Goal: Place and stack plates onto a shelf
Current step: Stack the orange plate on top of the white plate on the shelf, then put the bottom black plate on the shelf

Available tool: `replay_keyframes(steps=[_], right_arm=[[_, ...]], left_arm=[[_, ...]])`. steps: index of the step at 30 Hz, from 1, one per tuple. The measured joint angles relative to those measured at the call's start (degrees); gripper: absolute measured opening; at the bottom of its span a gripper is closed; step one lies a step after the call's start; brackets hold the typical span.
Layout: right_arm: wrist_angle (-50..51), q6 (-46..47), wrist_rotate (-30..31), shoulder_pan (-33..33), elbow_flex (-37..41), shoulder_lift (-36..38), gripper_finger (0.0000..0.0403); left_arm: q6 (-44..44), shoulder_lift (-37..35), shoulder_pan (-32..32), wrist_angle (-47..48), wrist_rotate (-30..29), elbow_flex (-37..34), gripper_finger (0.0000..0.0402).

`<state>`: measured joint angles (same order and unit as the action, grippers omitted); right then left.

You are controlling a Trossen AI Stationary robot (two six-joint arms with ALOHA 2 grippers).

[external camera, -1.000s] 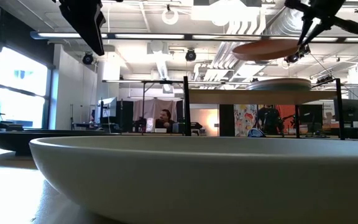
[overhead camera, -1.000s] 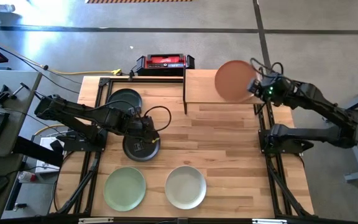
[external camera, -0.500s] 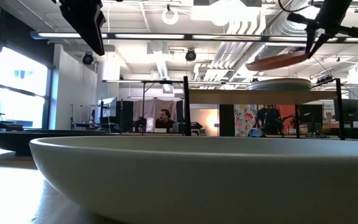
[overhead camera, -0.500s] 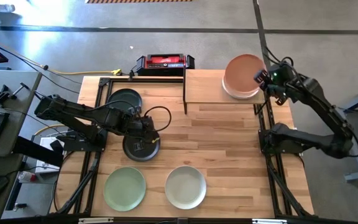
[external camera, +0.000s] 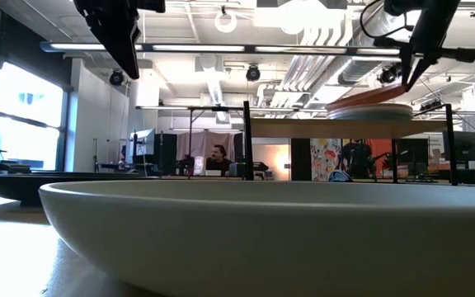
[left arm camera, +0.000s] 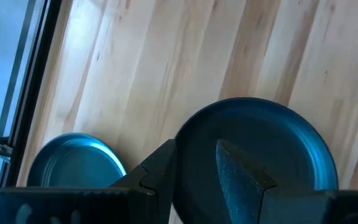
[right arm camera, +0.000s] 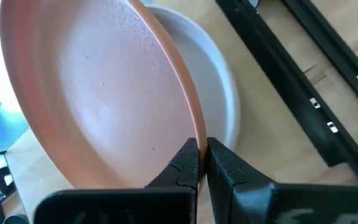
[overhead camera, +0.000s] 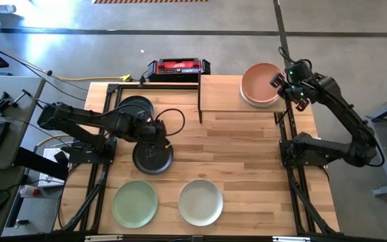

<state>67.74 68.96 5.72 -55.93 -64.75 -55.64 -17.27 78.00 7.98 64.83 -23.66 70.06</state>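
Note:
A salmon plate (overhead camera: 259, 84) hangs tilted over a white plate (right arm camera: 219, 93) that lies on the light-wood shelf (overhead camera: 220, 94) at the far right. My right gripper (overhead camera: 279, 82) is shut on the salmon plate's right edge. Mid-left, my left gripper (overhead camera: 158, 138) hovers open, high over a black plate (overhead camera: 152, 159) that lies flat on the table. In the left wrist view its fingers (left arm camera: 194, 149) stand either side of that plate's rim (left arm camera: 180, 140) without touching it. A second black plate (overhead camera: 134, 107) lies behind it. My right gripper pinches the salmon plate's rim (right arm camera: 193, 118) between its two fingers, one on the inner face and one on the outer side. The fingers slant down from the table's right side. The plate (external camera: 368, 99) sits tilted, held edge raised and opposite edge low, close over the white plate (external camera: 369, 111).
A light green plate (overhead camera: 135, 204) and an off-white plate (overhead camera: 201, 202) lie near the front edge; the off-white one fills the low view (external camera: 262, 239). A red-and-black box (overhead camera: 178, 67) stands beyond the far edge. Black shelf posts (overhead camera: 200, 107) rise mid-table.
My right gripper has carried the salmon plate toward the table's right edge and down, from above the shelf's middle to just over the white plate. The wrist has rolled, and the plate has gone from nearly level to tilted.

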Motion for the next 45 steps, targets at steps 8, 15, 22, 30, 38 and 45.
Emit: replay_keyframes(steps=[8, 15, 22, 30, 38, 45], right_arm=[[-3.71, 0.0, -0.35, -0.36, 0.0, -1.35, 0.0002], [-3.68, 0.01, -0.24, -0.36, 0.0, -1.42, 0.0037], [-3.2, 0.01, -0.35, -0.36, 0.0, -1.31, 0.0066], [-4.59, -2.56, -1.67, -0.35, 0.0, -1.29, 0.0067], [-5.06, -7.95, -5.88, 0.48, 0.0, -1.4, 0.0067], [-5.1, -14.63, -20.3, 8.25, 0.0, -1.4, 0.0067]], left_arm=[[-0.01, 0.0, -2.0, 1.08, 0.02, 0.0, 0.0106], [-0.01, 0.0, -2.35, 1.17, 0.07, 0.0, 0.0106], [-0.03, 0.0, -2.35, 1.17, 0.11, 0.0, 0.0106], [-0.03, 0.0, -2.35, 1.17, 0.13, 0.0, 0.0106], [-0.05, 0.0, -2.35, 1.15, 0.13, 0.0, 0.0106], [-1.47, 0.0, -2.35, 1.16, 3.1, 0.0, 0.0106]])
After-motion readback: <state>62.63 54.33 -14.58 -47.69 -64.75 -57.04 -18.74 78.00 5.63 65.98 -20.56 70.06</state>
